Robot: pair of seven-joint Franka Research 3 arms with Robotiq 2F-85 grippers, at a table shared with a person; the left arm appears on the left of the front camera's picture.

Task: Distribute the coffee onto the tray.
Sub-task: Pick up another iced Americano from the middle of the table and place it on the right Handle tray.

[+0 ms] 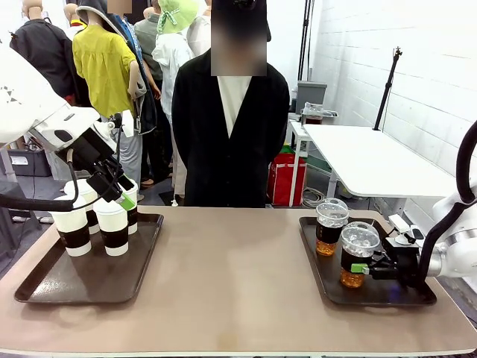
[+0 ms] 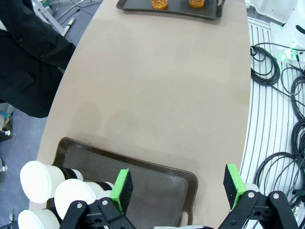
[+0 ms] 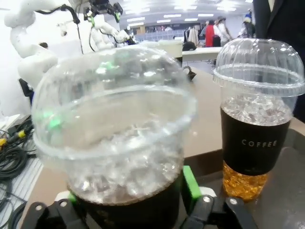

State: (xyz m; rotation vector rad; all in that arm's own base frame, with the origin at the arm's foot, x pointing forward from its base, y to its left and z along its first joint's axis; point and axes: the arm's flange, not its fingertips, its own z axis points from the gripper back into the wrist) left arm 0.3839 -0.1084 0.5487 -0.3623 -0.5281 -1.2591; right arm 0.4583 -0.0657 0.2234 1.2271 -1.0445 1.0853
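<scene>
Right wrist view: "COFFEE" on iced cup [image 3: 255,143] sleeve.

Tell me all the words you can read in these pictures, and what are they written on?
"COFFEE": white letters on the dark sleeve of the farther iced cup on the right tray.
The nearer iced cup shows no readable words.
The paper cups show no readable words.
</scene>
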